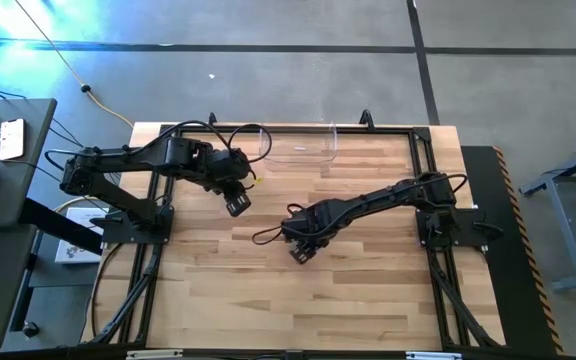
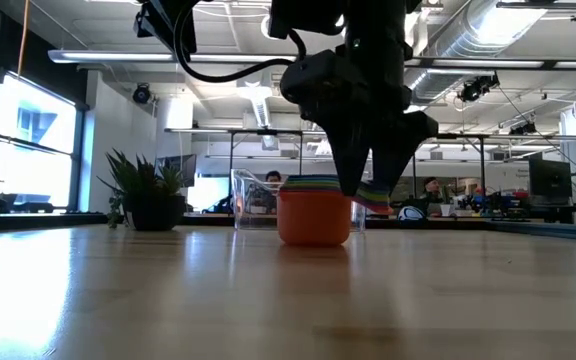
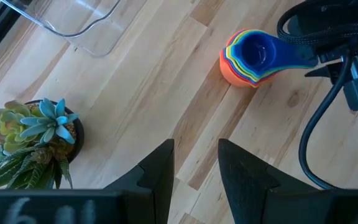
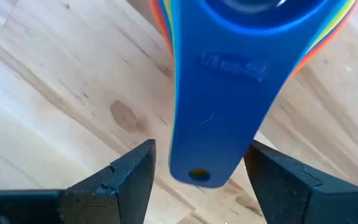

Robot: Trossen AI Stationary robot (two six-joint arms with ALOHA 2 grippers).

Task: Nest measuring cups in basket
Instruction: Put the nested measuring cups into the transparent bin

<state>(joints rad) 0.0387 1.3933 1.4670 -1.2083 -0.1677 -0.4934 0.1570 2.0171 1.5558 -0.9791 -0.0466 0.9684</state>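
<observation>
- Right claw (image 1: 301, 252) sits low over mid-table in the high view, covering the cup stack; left claw (image 1: 238, 204) hovers at its ten o'clock. Basket (image 1: 298, 145) lies at the far table edge, twelve o'clock from the right claw, well apart from it.
- Low view now: cups (image 2: 313, 212) nested in one stack, orange outermost, standing on the table. The right claw (image 2: 368, 190) comes down just at the stack's three o'clock side, at the fanned handles. Basket (image 2: 243, 200) shows behind the stack, and a plant (image 2: 146, 192) stands off at nine o'clock.
- Left wrist view: left claw (image 3: 196, 165) released, fingers parted over bare wood, gripping nothing. The stack (image 3: 253, 57) sits on the table outside the basket (image 3: 73, 18), blue cup innermost, and the plant (image 3: 33, 134) is near this claw.
- Right wrist view: right claw (image 4: 199, 180) open, one finger (image 4: 120, 180) on each side of the blue handle (image 4: 219, 106), gaps showing on both sides, not clenched on it.
</observation>
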